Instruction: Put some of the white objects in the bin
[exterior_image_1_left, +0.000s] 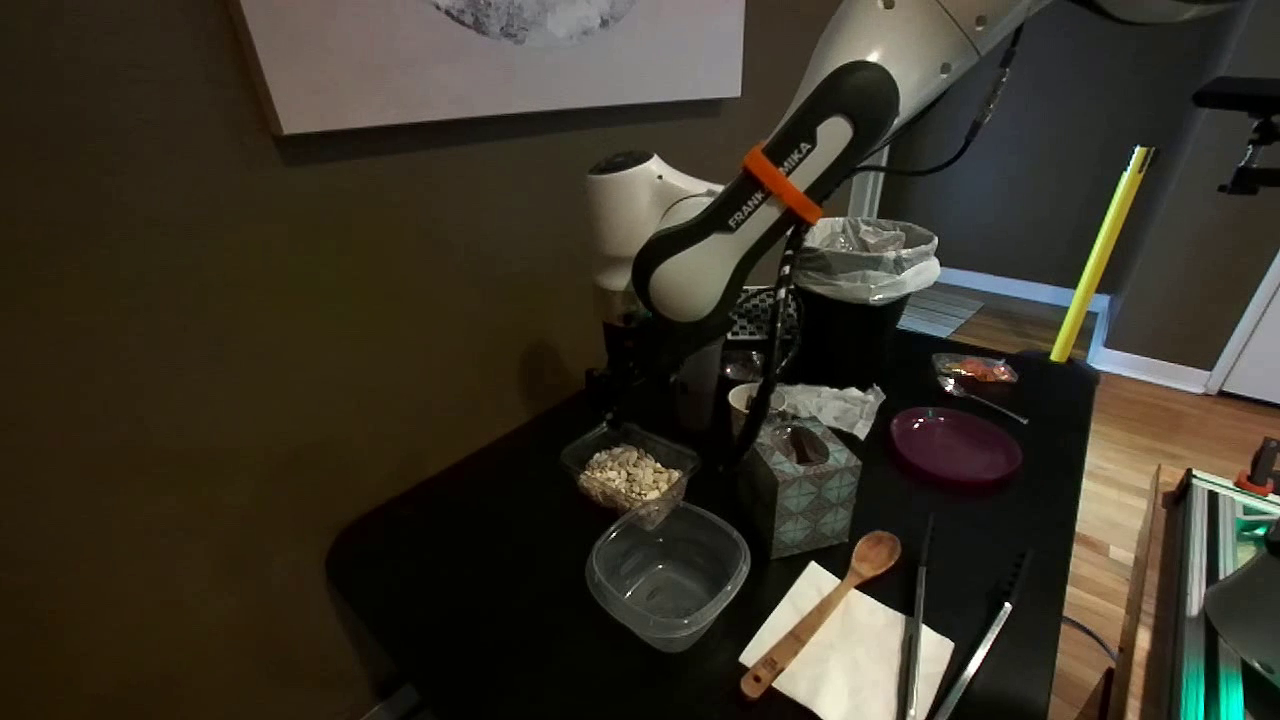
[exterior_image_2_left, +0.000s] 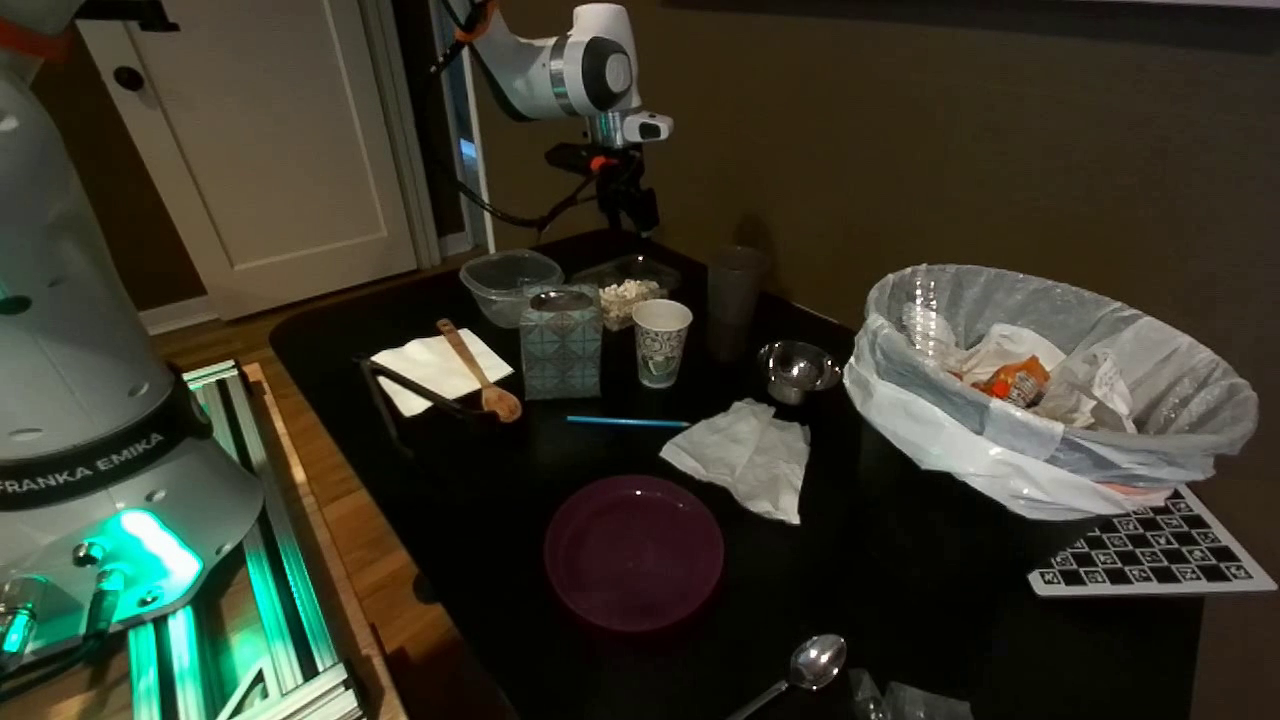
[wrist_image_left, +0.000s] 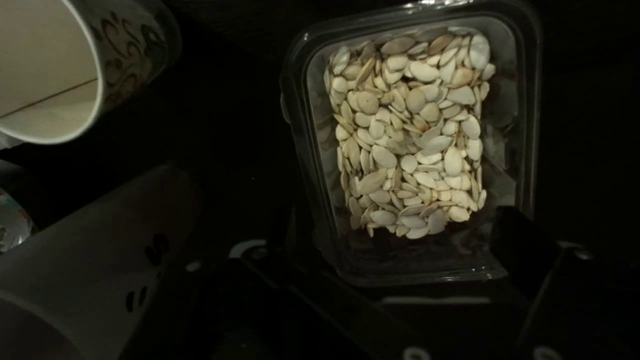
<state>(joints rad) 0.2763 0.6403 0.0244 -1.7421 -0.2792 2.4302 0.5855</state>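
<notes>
The white objects are a heap of off-white seeds (wrist_image_left: 410, 135) in a clear square tub (wrist_image_left: 299, 125). They show in both exterior views (exterior_image_1_left: 630, 475) (exterior_image_2_left: 628, 300). My gripper (exterior_image_2_left: 630, 218) hangs above the tub, pointing down, apart from the seeds. In the wrist view the two dark fingers of my gripper (wrist_image_left: 400, 217) stand wide apart at the tub's near end, with nothing held between them. The bin (exterior_image_1_left: 850, 335) is dark with a pale plastic liner over its rim. Its lined rim (exterior_image_2_left: 960, 440) stands open, with wrappers and a clear bottle inside.
A second clear tub (exterior_image_1_left: 668, 590), a tissue box (exterior_image_1_left: 805, 500), a paper cup (exterior_image_2_left: 662, 345), a tall grey cup (exterior_image_2_left: 735, 300) and a metal bowl (exterior_image_2_left: 797, 372) stand close by. A wooden spoon (exterior_image_1_left: 820, 620) lies on a napkin beside tongs (exterior_image_1_left: 975, 660). A purple plate (exterior_image_2_left: 635, 555) lies farther off.
</notes>
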